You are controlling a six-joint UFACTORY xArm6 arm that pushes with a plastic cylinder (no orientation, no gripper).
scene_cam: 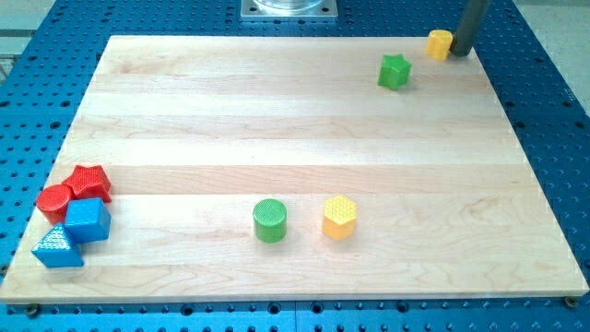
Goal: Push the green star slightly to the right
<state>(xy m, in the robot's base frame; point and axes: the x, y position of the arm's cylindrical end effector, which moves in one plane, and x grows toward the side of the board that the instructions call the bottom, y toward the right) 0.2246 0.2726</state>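
Observation:
The green star lies near the view's top right on the wooden board. My tip is at the board's top right corner, to the right of and slightly above the star. It stands right next to a small yellow block, on that block's right side. The star is about a block's width to the lower left of the yellow block.
A green cylinder and a yellow hexagon sit near the view's bottom centre. At the left edge a red star, a red cylinder, a blue cube and a blue triangle cluster together.

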